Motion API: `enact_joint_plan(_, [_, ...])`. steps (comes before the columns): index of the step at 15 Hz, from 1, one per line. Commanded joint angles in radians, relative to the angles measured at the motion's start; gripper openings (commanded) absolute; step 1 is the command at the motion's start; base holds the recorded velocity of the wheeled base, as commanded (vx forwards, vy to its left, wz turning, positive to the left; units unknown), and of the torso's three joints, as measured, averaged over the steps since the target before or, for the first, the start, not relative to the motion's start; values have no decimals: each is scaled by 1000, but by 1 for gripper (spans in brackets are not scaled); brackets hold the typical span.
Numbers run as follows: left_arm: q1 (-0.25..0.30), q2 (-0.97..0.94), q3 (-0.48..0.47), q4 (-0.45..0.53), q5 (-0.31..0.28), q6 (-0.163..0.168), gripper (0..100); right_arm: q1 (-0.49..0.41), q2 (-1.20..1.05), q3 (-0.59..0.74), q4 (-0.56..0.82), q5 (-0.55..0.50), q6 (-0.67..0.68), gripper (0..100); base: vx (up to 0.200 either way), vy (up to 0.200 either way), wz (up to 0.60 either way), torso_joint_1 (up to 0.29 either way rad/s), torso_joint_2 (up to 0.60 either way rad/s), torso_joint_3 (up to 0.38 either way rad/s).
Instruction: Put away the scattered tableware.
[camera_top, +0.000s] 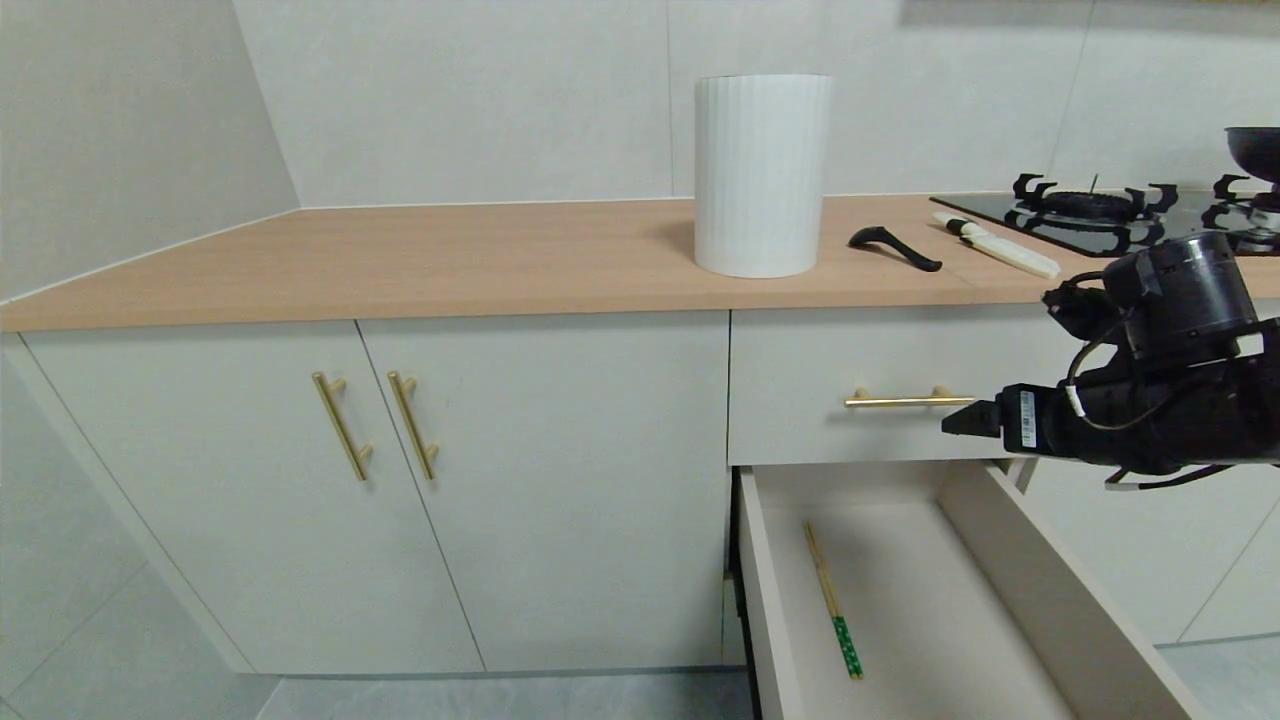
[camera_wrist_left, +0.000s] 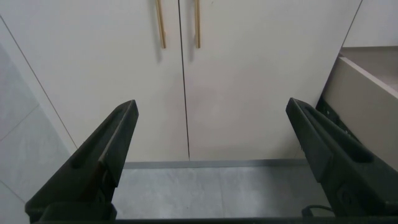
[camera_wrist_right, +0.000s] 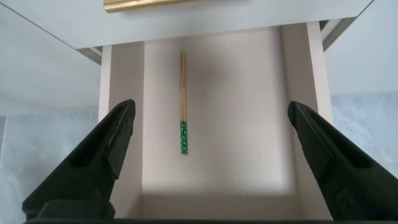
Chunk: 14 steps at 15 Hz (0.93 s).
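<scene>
Right end effector (camera_wrist_right: 211, 107) above green-tipped chopsticks (camera_wrist_right: 183, 102)

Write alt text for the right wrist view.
Chopsticks with green dotted ends lie in an open drawer, seen from above. The right pincer hangs open over the drawer, empty; the gold handle of the drawer above edges in.

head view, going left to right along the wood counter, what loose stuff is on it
white canister → black utensil → knife
</scene>
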<state>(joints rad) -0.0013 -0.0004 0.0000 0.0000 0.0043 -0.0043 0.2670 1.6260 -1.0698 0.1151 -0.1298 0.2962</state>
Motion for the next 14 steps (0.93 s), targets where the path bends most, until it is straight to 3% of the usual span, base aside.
enact_joint_plan(1, [0, 0, 0, 0, 0, 0, 100, 0, -3, 1, 0, -1, 0, 100, 0, 0, 0, 0, 0, 0])
enact_joint_plan(5, [0, 0, 0, 0, 0, 0, 100, 0, 6, 4, 0, -2, 0, 100, 0, 0, 0, 7, -36, -24])
enact_joint_plan(8, [0, 0, 0, 0, 0, 0, 100, 0, 11, 4, 0, -2, 0, 100, 0, 0, 0, 79, -248, -263])
enact_joint_plan(14, [0, 0, 0, 0, 0, 0, 100, 0, 17, 5, -8, -2, 0, 100, 0, 0, 0, 137, -489, -304])
